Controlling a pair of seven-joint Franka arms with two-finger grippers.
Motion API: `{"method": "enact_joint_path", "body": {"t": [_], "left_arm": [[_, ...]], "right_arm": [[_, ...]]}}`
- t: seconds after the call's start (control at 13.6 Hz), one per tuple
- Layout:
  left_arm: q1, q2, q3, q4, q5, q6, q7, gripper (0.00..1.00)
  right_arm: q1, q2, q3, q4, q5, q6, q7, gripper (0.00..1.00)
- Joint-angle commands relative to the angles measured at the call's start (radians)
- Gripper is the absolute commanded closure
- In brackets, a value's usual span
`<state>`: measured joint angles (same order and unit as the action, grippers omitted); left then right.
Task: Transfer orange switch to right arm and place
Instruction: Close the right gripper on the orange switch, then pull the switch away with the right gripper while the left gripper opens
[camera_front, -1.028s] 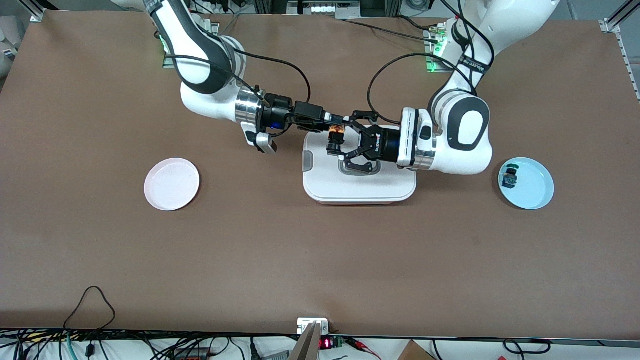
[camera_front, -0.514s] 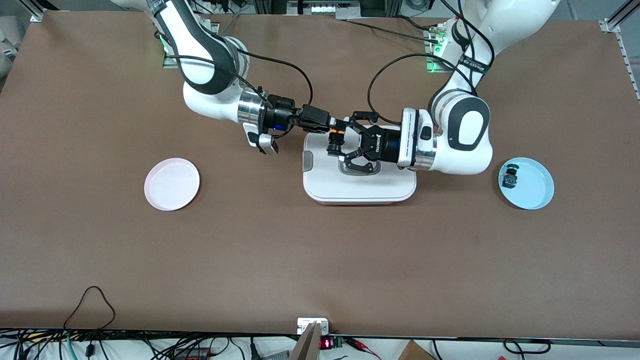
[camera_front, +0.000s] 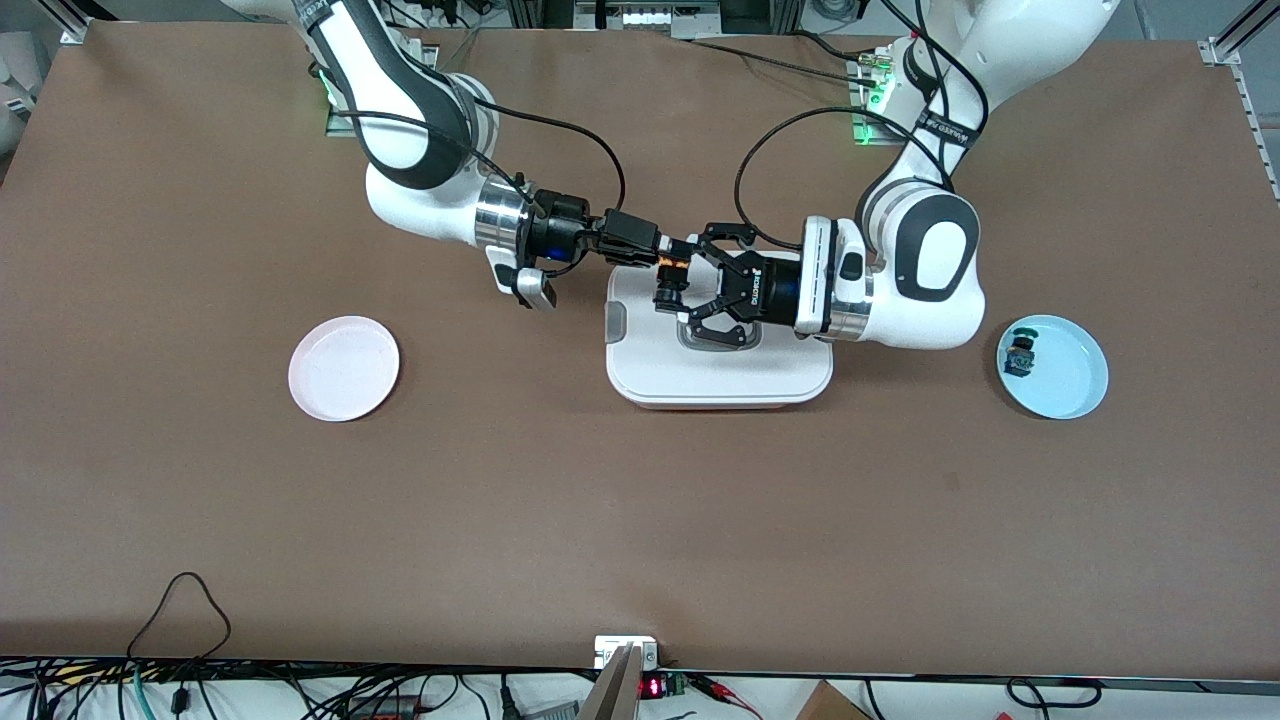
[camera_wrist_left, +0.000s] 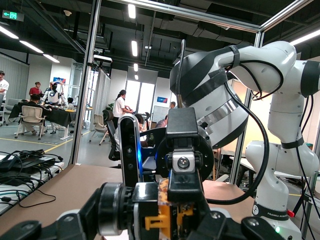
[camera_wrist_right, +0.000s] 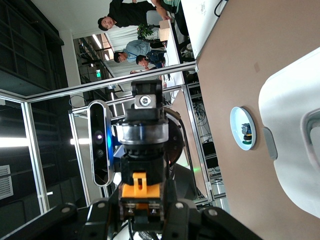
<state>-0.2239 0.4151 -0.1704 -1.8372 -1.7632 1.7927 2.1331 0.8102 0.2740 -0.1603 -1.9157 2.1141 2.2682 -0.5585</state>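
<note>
From the front, the right gripper (camera_front: 676, 251) and left gripper (camera_front: 685, 290) meet above the white box (camera_front: 720, 370) at the table's middle, both touching the orange switch (camera_front: 673, 278). The right one is pinched onto its orange end; the left one's fingers look slightly spread beside the black body, grip uncertain. A pink plate (camera_front: 344, 368) lies toward the right arm's end, a blue plate (camera_front: 1060, 370) with a green switch (camera_front: 1019, 352) toward the left arm's.

Left wrist: the switch (camera_wrist_left: 167, 215) sits between black fingers (camera_wrist_left: 120, 210).

Right wrist: fingers (camera_wrist_right: 150, 215) clamp the switch (camera_wrist_right: 139, 189).

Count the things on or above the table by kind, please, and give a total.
Plates: 2, pink plate, blue plate
Switches: 2, orange switch, green-blue switch
White lidded box: 1
Total: 5
</note>
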Motion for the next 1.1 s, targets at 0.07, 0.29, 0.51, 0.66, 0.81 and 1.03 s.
{"method": "enact_joint_path", "body": {"t": [0.07, 0.29, 0.51, 0.66, 0.81, 1.03], "left_arm": [[-0.011, -0.018, 0.006, -0.03, -0.035, 0.004, 0.045, 0.0], [-0.011, -0.019, 0.006, -0.028, -0.035, 0.004, 0.041, 0.0], [-0.008, -0.024, 0.006, -0.031, -0.035, -0.001, 0.039, 0.0], [-0.005, -0.025, 0.008, -0.046, -0.032, -0.004, 0.039, 0.0], [0.006, -0.039, 0.012, -0.065, -0.019, -0.012, 0.039, 0.0], [0.04, -0.042, 0.022, -0.074, 0.037, -0.067, 0.039, 0.0]], "right_arm": [[-0.014, 0.007, -0.013, 0.024, 0.0, -0.004, 0.017, 1.0], [-0.054, 0.005, -0.013, 0.023, -0.022, -0.05, 0.032, 1.0], [-0.106, -0.001, -0.013, 0.021, -0.078, -0.122, 0.072, 1.0], [-0.158, -0.006, -0.013, 0.012, -0.132, -0.197, 0.087, 1.0], [-0.206, -0.009, -0.013, -0.005, -0.186, -0.268, 0.089, 1.0], [-0.282, -0.03, -0.015, -0.046, -0.246, -0.387, 0.089, 1.0]]}}
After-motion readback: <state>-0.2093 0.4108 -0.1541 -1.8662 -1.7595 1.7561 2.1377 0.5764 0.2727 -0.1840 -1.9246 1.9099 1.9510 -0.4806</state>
